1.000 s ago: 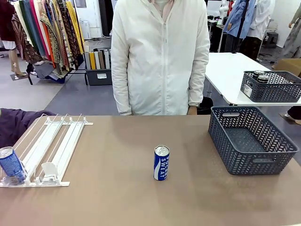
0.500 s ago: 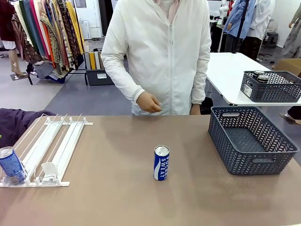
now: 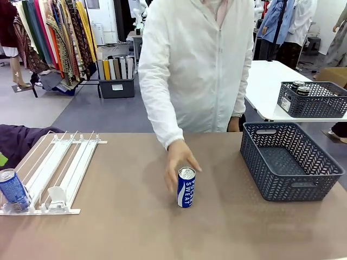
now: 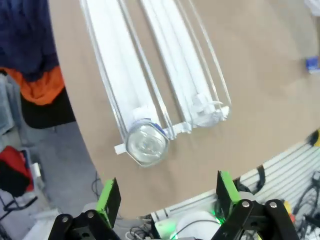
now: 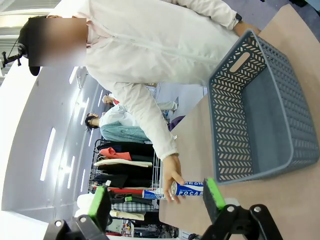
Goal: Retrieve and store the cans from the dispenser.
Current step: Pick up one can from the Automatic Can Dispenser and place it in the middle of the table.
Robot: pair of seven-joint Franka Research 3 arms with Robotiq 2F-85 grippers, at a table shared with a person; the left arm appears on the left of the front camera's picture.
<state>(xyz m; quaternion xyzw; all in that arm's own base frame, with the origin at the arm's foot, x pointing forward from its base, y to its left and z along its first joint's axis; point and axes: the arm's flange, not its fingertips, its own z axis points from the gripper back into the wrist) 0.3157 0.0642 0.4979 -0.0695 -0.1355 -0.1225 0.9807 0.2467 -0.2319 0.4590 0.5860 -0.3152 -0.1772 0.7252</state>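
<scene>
Left gripper [image 4: 167,192], spread empty, hovers over the end can [image 4: 146,146] in the dispenser [image 4: 120,65]; right gripper [image 5: 156,197], spread, faces a hand [image 5: 172,176] touching the loose can [image 5: 189,189].

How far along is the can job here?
Done: one can stands mid-table, out of the dispenser. In hand: a person's hand is at that can; left gripper and right gripper are open, empty. Left: a second can sits in the dispenser, and the basket holds nothing.

brown table [image 3: 124,227]: white dispenser [image 3: 65,162] left, blue can [image 3: 186,187] upright mid, grey basket [image 3: 260,162] right.
</scene>
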